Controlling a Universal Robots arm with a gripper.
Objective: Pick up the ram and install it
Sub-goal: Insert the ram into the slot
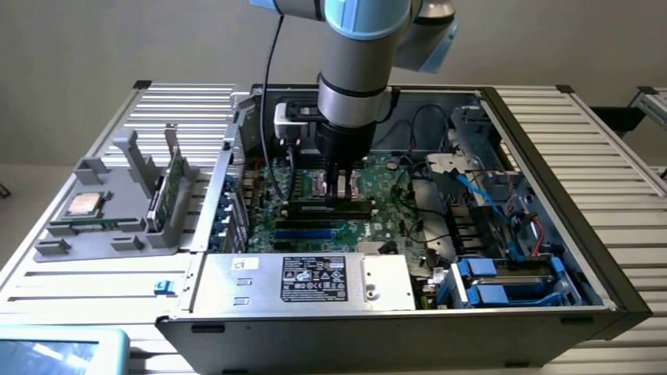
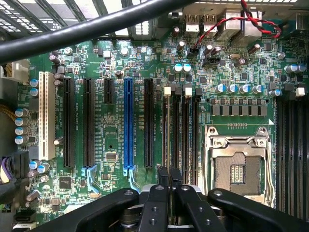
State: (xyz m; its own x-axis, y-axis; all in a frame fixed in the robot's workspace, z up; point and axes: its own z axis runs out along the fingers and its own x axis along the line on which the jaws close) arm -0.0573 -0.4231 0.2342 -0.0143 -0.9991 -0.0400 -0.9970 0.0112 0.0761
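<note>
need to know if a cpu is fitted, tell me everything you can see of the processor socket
The processor socket is a square bare-metal frame on the green motherboard, with screws at its corners. It is empty: a dark field of contacts shows in its middle. It lies flat beside the black memory slots; nothing touches it.

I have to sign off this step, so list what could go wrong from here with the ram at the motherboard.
1. The gripper is shut on what looks like the ram over tightly packed memory slots; slightly off, it may land in the wrong slot or between two.
2. Pressed tilted, it could seat at one end only, by the white latches.
3. The black cable crossing over the motherboard might snag.
</note>
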